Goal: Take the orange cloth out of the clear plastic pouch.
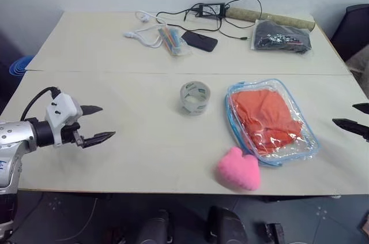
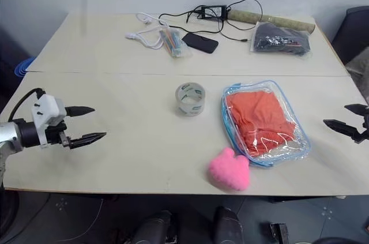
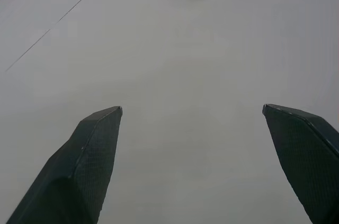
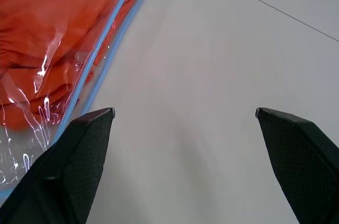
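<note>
Table (image 1: 144, 157); orange cloth (image 4: 47, 28) apparently inside pouch (image 4: 114, 28).

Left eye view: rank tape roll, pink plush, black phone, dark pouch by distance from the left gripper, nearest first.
From the left gripper:
1. Tape roll, table centre.
2. Pink plush, near edge, front of the clear plastic pouch.
3. Black phone, far side, middle.
4. Dark pouch, far right corner.

two pouches (image 1: 271, 120) (image 1: 281, 36), one tape roll (image 1: 195, 97), one pink plush (image 1: 238, 168), one phone (image 1: 199, 40).
</note>
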`<state>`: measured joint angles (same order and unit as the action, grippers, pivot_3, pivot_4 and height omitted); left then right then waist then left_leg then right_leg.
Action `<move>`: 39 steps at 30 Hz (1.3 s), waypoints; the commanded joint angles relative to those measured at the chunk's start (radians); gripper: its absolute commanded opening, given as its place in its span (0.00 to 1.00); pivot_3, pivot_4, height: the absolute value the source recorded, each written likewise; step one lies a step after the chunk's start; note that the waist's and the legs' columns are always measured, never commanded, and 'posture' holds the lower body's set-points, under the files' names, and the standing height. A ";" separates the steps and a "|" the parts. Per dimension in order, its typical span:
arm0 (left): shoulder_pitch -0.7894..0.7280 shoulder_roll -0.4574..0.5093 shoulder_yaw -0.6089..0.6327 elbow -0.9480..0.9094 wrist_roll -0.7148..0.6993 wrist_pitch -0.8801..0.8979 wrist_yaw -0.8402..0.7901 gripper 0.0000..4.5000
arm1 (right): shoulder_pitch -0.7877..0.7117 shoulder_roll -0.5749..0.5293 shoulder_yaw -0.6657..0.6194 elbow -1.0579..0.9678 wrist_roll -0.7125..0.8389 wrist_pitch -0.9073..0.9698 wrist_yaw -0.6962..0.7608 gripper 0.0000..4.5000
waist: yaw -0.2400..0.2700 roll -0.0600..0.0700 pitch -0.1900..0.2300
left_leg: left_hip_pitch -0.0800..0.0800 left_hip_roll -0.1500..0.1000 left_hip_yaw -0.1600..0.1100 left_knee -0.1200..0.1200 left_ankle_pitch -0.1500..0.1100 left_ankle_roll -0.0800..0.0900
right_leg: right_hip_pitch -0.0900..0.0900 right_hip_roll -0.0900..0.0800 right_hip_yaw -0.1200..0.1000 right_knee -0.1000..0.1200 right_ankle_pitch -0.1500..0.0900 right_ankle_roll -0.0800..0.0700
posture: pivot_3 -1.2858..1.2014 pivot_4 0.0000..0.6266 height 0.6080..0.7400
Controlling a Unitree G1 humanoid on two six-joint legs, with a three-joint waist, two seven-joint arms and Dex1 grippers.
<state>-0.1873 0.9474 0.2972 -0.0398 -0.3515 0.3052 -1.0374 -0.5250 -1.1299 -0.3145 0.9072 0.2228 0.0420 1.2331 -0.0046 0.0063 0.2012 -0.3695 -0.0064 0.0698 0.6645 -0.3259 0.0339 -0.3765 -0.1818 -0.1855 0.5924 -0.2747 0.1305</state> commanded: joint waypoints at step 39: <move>-0.479 -0.024 -0.309 0.048 0.064 -0.031 -0.214 0.99 | 0.073 -0.006 0.010 -0.698 0.291 0.381 0.114 1.00 | 0.008 0.000 0.000 | -0.001 0.000 -0.001 0.004 0.000 0.000 | 0.000 0.000 0.000 0.003 0.000 0.000 | 0.52 0.24 1.00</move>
<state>-0.6171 0.9305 0.0388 0.0085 -0.3058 0.3000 -1.2003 -0.4505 -1.1164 -0.3067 0.3526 0.4444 0.3500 1.3144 0.0031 0.0064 0.2012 -0.3706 -0.0062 0.0689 0.6686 -0.3259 0.0338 -0.3765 -0.1813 -0.1857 0.5954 -0.2744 0.1300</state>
